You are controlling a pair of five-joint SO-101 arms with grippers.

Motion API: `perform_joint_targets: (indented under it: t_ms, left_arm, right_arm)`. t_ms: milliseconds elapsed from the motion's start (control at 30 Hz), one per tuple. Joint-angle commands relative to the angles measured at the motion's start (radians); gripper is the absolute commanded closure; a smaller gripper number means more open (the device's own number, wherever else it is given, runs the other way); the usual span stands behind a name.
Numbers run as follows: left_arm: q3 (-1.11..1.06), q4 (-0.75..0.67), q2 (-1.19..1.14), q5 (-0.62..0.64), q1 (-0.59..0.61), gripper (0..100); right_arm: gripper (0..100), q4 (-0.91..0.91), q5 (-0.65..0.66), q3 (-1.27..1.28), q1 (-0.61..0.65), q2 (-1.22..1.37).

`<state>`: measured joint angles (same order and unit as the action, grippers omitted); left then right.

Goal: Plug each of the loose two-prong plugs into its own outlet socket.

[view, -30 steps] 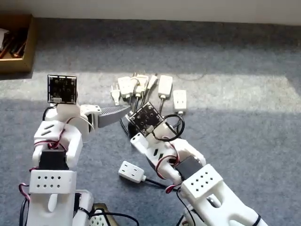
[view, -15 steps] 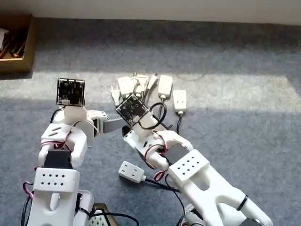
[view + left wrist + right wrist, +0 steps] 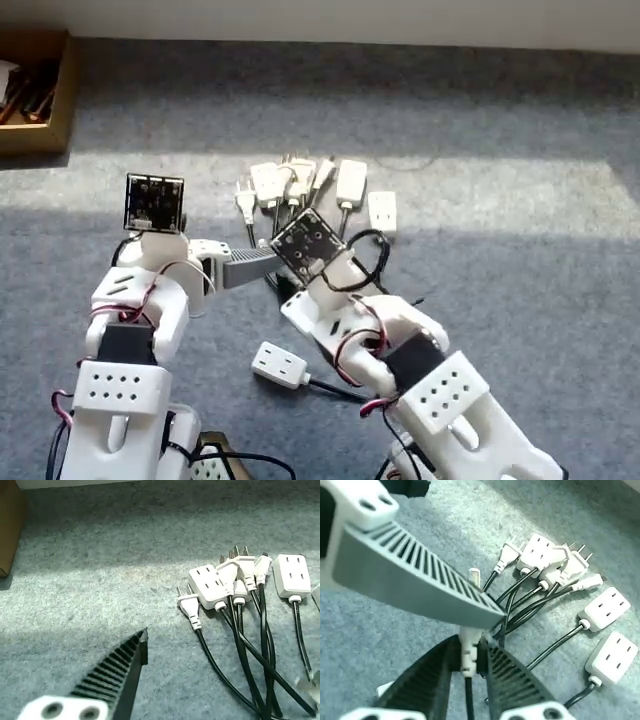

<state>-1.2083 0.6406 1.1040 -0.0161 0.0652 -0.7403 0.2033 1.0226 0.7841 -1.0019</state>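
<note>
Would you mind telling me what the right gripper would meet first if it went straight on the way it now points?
Most likely the left gripper, which crosses just ahead of the right gripper and the plug it holds; whether their heights match is unclear.

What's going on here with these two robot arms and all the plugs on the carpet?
The right gripper is shut on a white plug, its black cable trailing behind. The left gripper sits right beside it, close over the held plug. Ahead on the grey carpet lies a bunch of loose plugs and outlet sockets. One more socket lies nearer the arms' bases.
</note>
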Motion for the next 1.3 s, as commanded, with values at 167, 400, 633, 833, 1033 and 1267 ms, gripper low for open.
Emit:
perform_joint_targets:
  t_ms: [167, 400, 633, 833, 1033, 1267]
  left_arm:
    - [-0.027, -0.012, -0.01, -0.006, -0.013, 41]
    - [-0.033, -0.012, -0.002, -0.006, -0.012, 41]
    - [-0.033, -0.012, -0.005, -0.006, -0.01, 41]
    - [-0.036, -0.012, -0.008, -0.006, -0.01, 41]
    - [-0.036, -0.012, -0.008, -0.006, -0.008, 41]
    - [-0.036, -0.069, -0.01, 0.052, 0.14, 42]
  right_arm:
    - [99.3, -0.105, -0.012, -0.113, 0.002, -0.151]
    - [99.3, -0.17, -0.012, -0.166, 0.002, -0.151]
    - [99.3, -0.22, -0.011, -0.131, -0.004, -0.153]
    - [99.3, -0.289, -0.006, -0.128, -0.137, -0.154]
    - [99.3, -0.341, 0.017, -0.125, -0.189, -0.151]
    - [99.3, -0.285, 0.015, 0.019, -0.105, -0.148]
